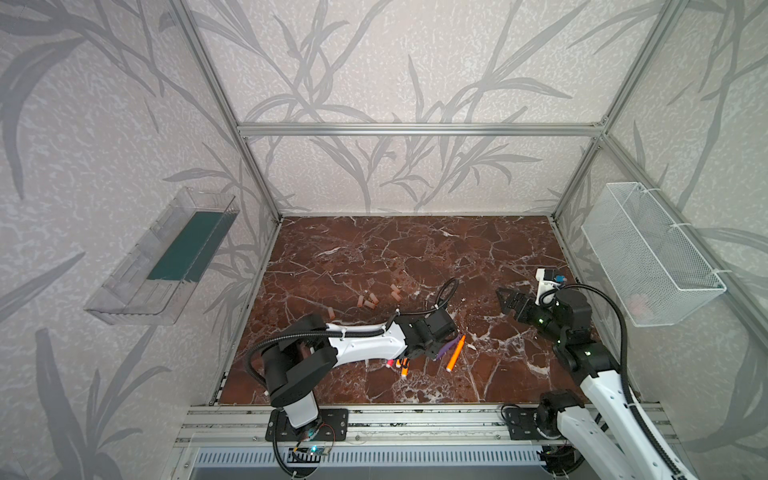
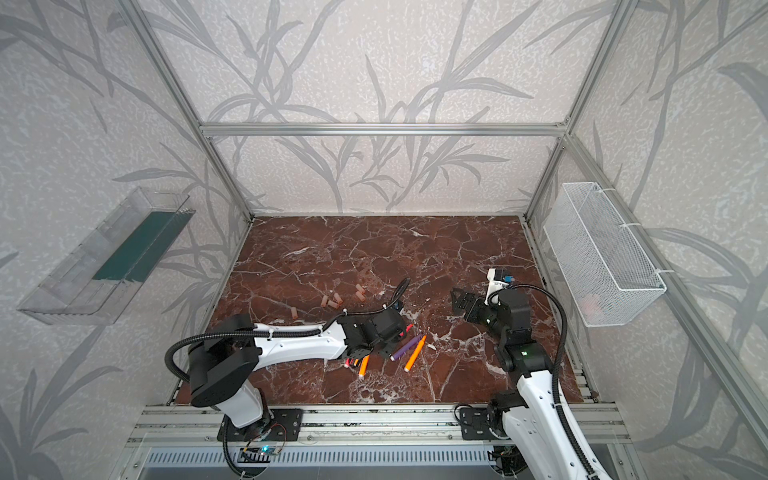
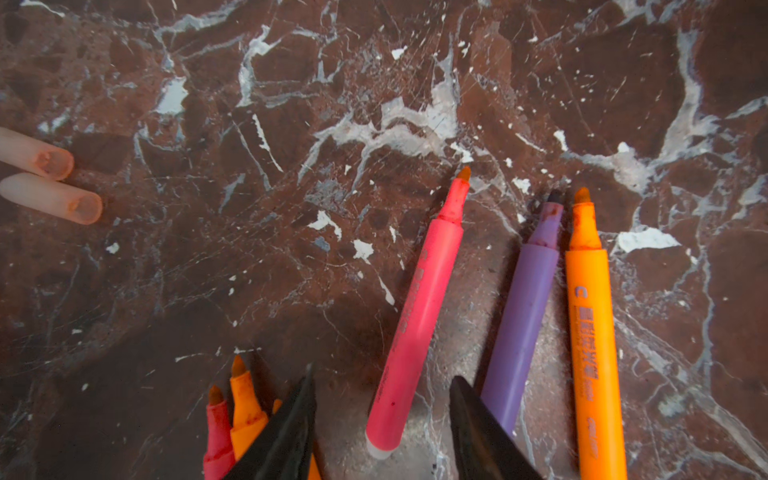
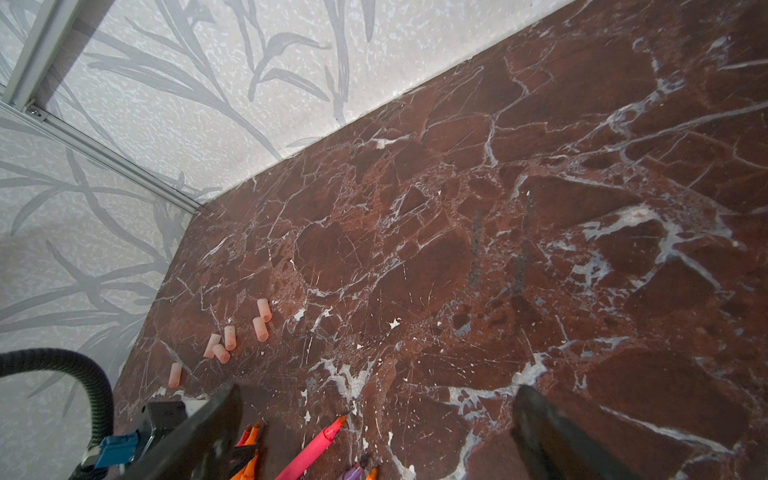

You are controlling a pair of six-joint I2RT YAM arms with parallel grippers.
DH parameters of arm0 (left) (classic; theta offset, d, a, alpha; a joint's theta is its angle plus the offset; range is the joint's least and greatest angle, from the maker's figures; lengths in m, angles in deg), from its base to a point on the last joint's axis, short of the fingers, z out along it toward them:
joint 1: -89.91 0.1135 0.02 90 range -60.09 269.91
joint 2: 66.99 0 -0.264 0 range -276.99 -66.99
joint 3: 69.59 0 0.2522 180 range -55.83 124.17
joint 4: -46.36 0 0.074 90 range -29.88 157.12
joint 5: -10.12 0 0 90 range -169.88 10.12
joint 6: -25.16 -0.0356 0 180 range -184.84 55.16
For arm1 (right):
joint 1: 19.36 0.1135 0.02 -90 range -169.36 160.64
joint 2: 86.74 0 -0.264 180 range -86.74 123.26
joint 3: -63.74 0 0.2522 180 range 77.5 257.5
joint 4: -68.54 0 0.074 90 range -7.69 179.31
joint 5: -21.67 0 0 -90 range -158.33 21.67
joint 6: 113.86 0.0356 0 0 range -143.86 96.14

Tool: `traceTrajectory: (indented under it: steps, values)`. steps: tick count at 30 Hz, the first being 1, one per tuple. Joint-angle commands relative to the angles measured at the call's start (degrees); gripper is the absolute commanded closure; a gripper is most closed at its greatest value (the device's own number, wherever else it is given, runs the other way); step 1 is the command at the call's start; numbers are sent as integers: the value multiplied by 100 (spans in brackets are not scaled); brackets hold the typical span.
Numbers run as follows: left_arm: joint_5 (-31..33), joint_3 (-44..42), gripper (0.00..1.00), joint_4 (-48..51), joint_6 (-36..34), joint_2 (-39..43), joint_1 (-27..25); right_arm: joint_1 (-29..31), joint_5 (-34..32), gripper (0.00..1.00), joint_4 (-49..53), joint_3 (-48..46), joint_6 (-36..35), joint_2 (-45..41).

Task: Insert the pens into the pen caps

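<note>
Across the bench (image 1: 374, 249), nothing is capped yet: all six pens (image 2: 414, 354) lie bare toward the front, and the six pen caps (image 4: 260, 328) lie loose farther back, well apart from them.

Low over the pens, my left gripper (image 3: 382, 374) straddles the tail end of the pink pen (image 3: 415, 311). Its jaws are partly apart with a gap on each side, so there is no grip yet. Off to the side, my right gripper (image 4: 380, 390) hangs spread wide over bare bench, holding nothing.

The purple pen (image 3: 519, 332) and an orange pen (image 3: 590, 332) lie just beside the pink one, nearly parallel to it. Three more pens huddle against the other finger.

My read is that the first pick is still under way. Next I'd close squarely on the pink barrel without nudging the purple pen, then lift. After that the right gripper goes for a cap, to be held mouth toward the tip.
</note>
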Motion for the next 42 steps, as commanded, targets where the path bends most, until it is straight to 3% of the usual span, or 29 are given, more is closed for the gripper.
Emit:
traceTrajectory:
  steps: [1,20,28,31,37,42]
  values:
    - [-80,237,48,282,-85,-233,34,27,89,1,-33,12,-57,27]
    - [-48,304,58,539,-117,-627,91,62,89,1,175,47,-1,-172]
    - [-176,252,75,414,-185,-701,160,88,8,1,259,112,96,-281]
    - [-390,208,87,283,-224,-722,298,114,-208,1,499,248,333,-201]
    - [-537,130,90,89,-268,-665,520,243,52,1,451,359,459,59]
    - [-571,-14,94,-109,-289,-227,642,915,-325,1,233,328,569,7]
